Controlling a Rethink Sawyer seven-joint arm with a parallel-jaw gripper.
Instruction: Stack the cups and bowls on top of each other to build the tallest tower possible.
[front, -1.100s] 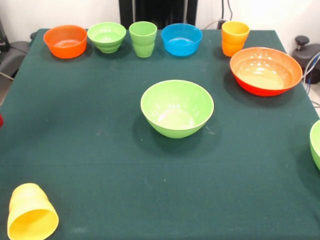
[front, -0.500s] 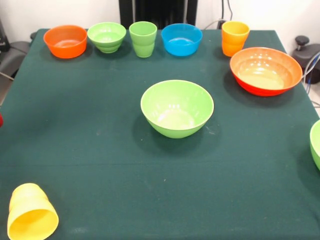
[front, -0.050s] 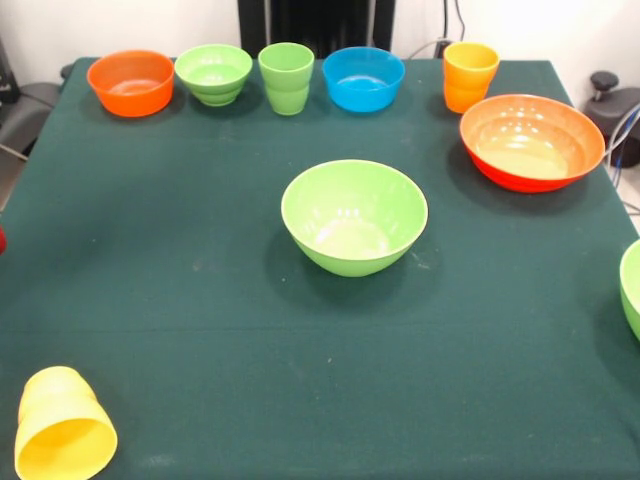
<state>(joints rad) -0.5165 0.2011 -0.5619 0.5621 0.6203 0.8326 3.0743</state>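
Along the far edge of the green surface (front, -0.050s: 200, 300): orange bowl (front, -0.050s: 130, 83), small green bowl (front, -0.050s: 213, 74), green cup (front, -0.050s: 286, 77), blue bowl (front, -0.050s: 363, 78), orange cup (front, -0.050s: 469, 75). Big green bowl (front, -0.050s: 354, 216) centre, orange-red bowl (front, -0.050s: 532, 141) right, yellow cup (front, -0.050s: 63, 438) tipped over, nearest corner. Nothing stacked. No readable writing. Gripper out of frame, fingers unknown.

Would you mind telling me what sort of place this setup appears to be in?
Probably a robotics lab: a table under dark green cloth set with bright plastic bowls and cups, a black pedestal and cables behind.
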